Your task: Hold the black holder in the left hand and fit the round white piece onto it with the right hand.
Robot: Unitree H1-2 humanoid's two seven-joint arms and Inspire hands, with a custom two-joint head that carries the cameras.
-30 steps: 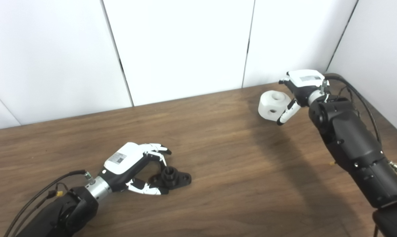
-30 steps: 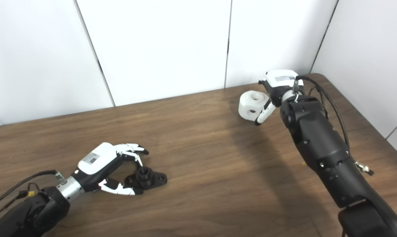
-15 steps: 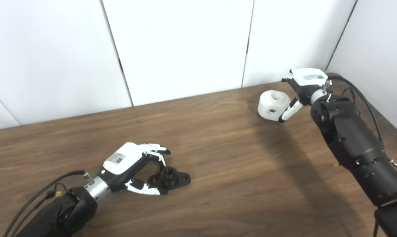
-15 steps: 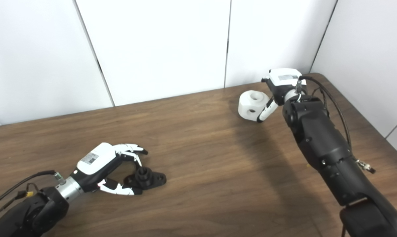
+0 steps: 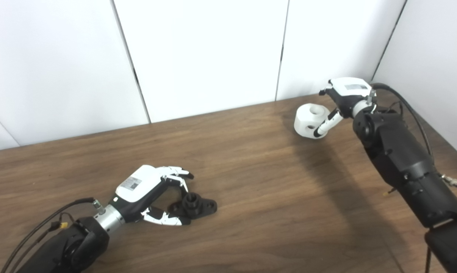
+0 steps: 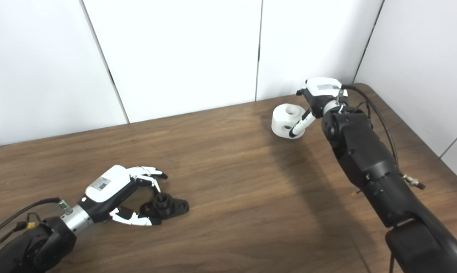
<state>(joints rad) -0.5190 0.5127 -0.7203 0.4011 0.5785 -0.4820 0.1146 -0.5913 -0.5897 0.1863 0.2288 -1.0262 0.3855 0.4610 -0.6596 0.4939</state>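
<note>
While the left hand (image 5: 149, 189) lies low on the wooden table (image 5: 251, 182) near its front left, its fingers (image 5: 177, 173) curve over the black holder (image 5: 194, 206) and its thumb reaches along the table beneath, so the holder sits between them; whether they actually press on it cannot be told, and the holder rests flat on the wood. Its forearm comes in from the lower left corner, nearly level with the surface. Far off at the back right, the right arm stretches up from the lower right corner with the right hand (image 5: 344, 100) bent toward the wall. Its thumb lies across the near side of the round white piece (image 5: 308, 119), the fingers above it, still open and not clamped on it. The piece's top hole faces upward.
</note>
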